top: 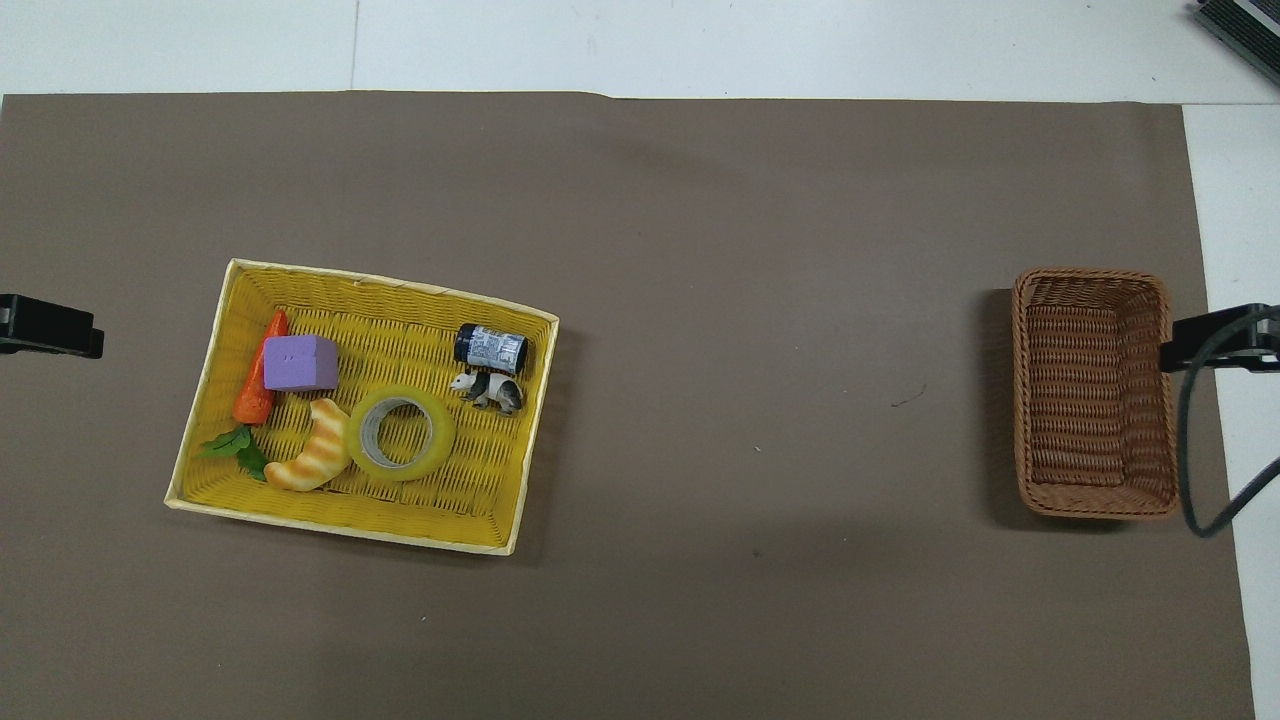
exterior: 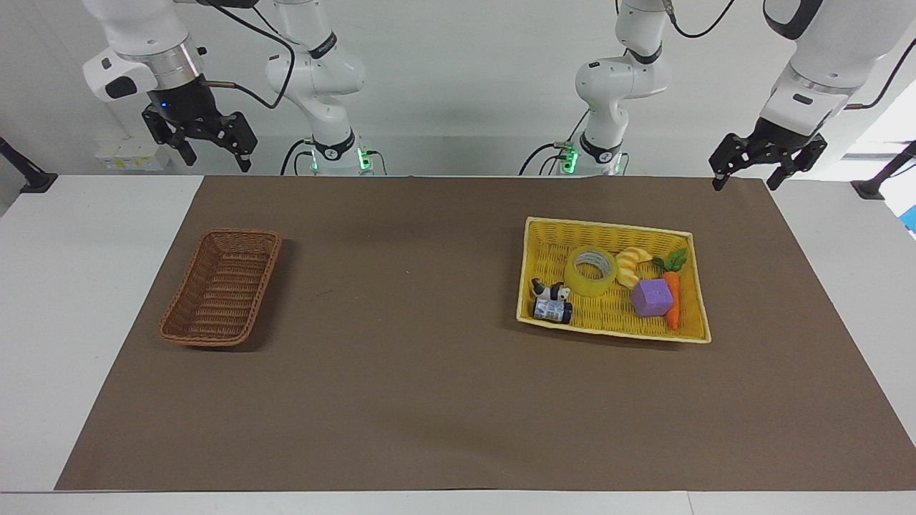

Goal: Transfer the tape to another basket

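A broad brown mat [exterior: 429, 400] covers most of the white table [exterior: 86, 286]. Up at the robots' edge both arms wait in the air. The left gripper [exterior: 767, 163] hangs over the mat's corner at the left arm's end, jaws spread wide with nothing between them. The right gripper [exterior: 207, 143] hangs over the table edge at the right arm's end, likewise wide open and empty.

Toward the left arm's end sits the large bright yellow rectangular woven basket [top: 385, 288], fairly crowded. The wide ring of translucent yellowish packing tape with a grey-white core [top: 401, 432] lies flat in it, on the side nearer the robots. A striped yellow croissant toy [top: 315, 455] touches the tape on the side toward the left arm's end. A purple foam cube [top: 298, 362] lies farther out than the croissant, and an orange toy carrot with green leaves [top: 258, 385] runs along the cube's side. A little black-and-white panda figure [top: 488, 388] sits just beside the tape, with a small dark jar with a printed label [top: 490, 347] lying on its side next to it.

Well apart, at the right arm's end, rests the small narrow dark brown wicker basket [top: 1092, 500], with open mat between the two baskets.
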